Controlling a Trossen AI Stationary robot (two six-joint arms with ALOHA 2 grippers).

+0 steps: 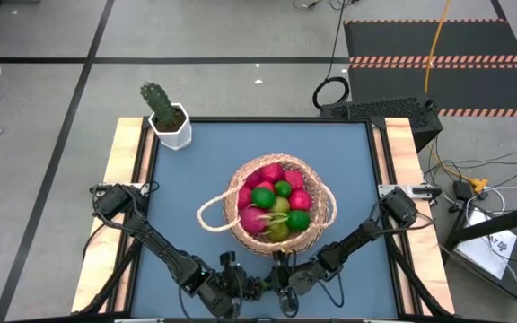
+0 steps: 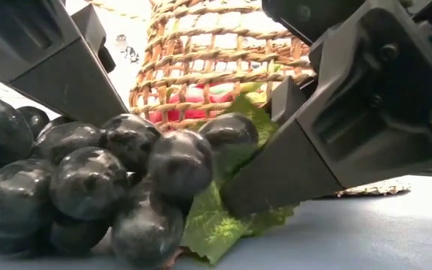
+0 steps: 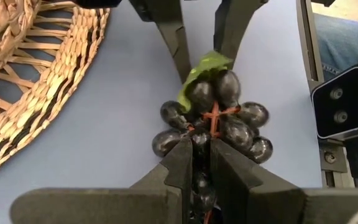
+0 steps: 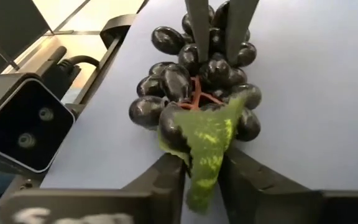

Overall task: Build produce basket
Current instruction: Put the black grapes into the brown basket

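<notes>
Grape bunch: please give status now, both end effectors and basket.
Left end effector shut on grape bunch. Right end effector pinching its leaf. Bunch on table, beside basket; basket holds fruit. Nothing in the way.

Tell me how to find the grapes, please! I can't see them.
Find the big woven basket of fruit on the blue table. Beside it, at the table's edge by the robot, lies the bunch of grapes, pinched between the left claw and the right claw. It is the only dark, nearly black fruit, with one green leaf.
</notes>
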